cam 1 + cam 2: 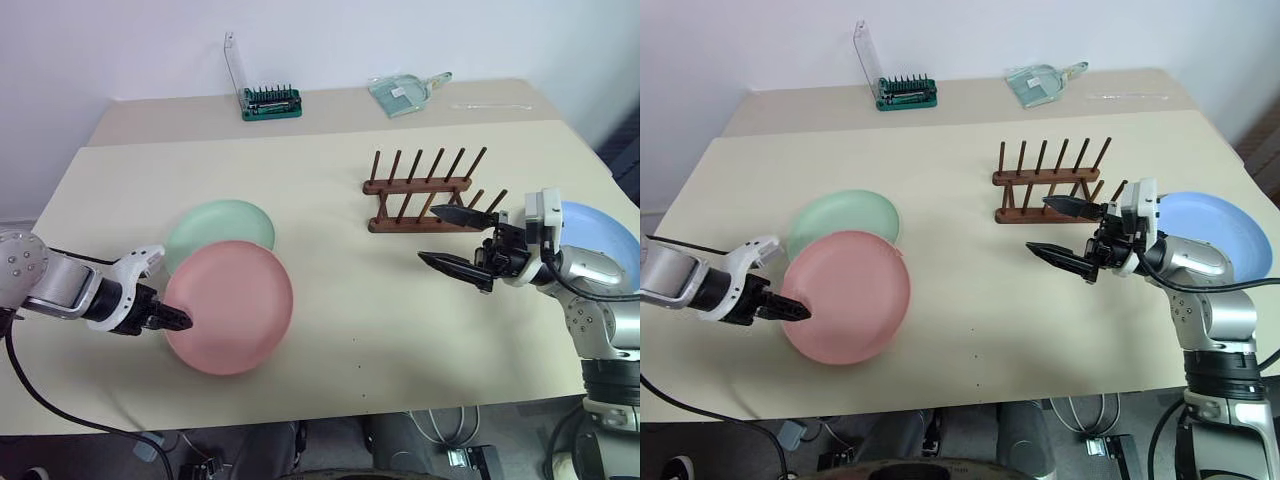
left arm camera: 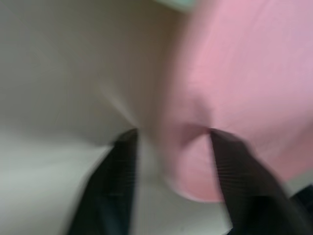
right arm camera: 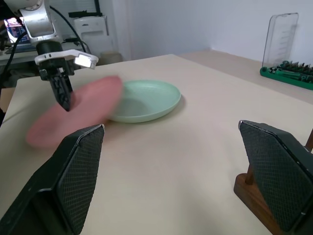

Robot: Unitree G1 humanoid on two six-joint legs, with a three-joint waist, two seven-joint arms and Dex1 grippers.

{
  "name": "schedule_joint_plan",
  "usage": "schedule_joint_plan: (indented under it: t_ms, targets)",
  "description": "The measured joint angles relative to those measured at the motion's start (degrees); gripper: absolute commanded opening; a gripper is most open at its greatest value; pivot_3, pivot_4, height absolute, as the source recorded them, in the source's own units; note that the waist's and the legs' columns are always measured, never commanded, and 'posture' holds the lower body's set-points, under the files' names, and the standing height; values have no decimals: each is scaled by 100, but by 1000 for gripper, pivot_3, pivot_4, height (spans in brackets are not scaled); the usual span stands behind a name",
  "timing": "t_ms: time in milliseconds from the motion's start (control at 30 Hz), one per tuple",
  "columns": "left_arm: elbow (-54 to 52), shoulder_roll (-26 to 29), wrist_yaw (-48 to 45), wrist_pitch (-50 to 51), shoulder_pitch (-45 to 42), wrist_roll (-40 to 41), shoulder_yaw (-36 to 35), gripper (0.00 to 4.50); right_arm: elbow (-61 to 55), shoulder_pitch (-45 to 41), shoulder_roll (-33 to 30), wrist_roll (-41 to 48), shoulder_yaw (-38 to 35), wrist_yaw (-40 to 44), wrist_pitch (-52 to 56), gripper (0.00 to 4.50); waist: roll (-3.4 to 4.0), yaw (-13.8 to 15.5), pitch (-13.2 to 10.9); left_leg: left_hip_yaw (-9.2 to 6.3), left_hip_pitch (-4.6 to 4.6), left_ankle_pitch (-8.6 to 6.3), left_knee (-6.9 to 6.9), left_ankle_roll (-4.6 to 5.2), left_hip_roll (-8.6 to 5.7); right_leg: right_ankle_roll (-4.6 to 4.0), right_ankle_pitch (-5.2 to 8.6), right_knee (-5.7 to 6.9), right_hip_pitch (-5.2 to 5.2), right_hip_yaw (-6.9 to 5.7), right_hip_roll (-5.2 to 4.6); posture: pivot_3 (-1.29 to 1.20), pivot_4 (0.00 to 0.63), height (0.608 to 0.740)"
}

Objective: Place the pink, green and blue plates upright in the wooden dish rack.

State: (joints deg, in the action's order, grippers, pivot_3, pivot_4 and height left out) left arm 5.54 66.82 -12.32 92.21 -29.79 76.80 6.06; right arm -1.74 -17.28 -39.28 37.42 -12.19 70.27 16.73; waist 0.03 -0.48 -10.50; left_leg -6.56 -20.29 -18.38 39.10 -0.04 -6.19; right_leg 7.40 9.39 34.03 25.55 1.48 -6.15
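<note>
1. left claw [image 1: 180, 320] sits at the near-left rim of the pink plate [image 1: 235, 305], fingers closing around that rim: in my left wrist view one finger is over the plate, the other off its edge (blurry there).
2. pink plate lies on the table [image 1: 330, 300], front-left, its far edge overlapping the green plate [image 1: 225, 225].
3. green plate is flat on the table just behind the pink one.
4. right claw [image 1: 455, 240] is spread wide, holding nothing, pointing level toward my left, just in front of the rack [image 1: 420, 190].
5. rack stands upright at centre-right of the table, no plates in it.
6. blue plate [image 1: 605, 240] lies at the right edge of the table, behind my right wrist, partly hidden by it.
7. at the far edge: green bit holder [image 1: 268, 100] with its clear lid up, and a clear dustpan [image 1: 405, 92].
</note>
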Motion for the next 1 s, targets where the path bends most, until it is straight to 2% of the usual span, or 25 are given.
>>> schedule_joint_plan:
  t_ms: [33,67,200,567,767,833,1000]
  targets:
    - [-21,-33,135,-3,43,207,-161,135,0,-1,-4,-1,0,3,0,4500,1,4,2,0,0,2,0,-3,0,0,0,0,-1,0,-1,0,150,740]
    - [-46,-69,276,-17,78,402,-317,62,0,-5,-4,-1,0,10,-1,4500,3,4,5,0,2,2,0,-4,-1,0,0,-1,-3,0,-2,0,150,740]
    - [-71,-81,780,-20,235,897,-462,62,28,-42,-4,-10,0,48,-7,4500,3,-19,5,0,1,3,-3,-8,0,-1,0,-1,0,0,-1,0,150,740]
    - [435,-56,1264,-23,17,1727,-529,62,103,-129,-3,-45,8,110,-86,4500,3,-16,5,0,-1,9,-3,-20,-1,-2,1,-1,2,0,0,0,150,740]
    - [563,-119,1283,-722,-11,3346,-578,62,104,-139,-2,-9,2,87,-72,4500,2,-17,4,0,-4,10,-2,-23,-1,-2,1,-2,5,0,-3,0,150,740]
    - [458,-433,1592,-1169,-31,3443,-765,62,106,-168,0,87,-49,51,-2,4500,3,-6,4,-1,-4,11,-2,-24,-1,-3,0,-2,4,0,-4,0,150,740]
    - [166,-2195,3103,-3271,-741,3283,-1256,62,251,-978,285,216,-388,-547,-139,4500,-5,86,2,0,-9,18,2,-37,-1,-9,-6,-7,5,-2,-6,0,150,740]
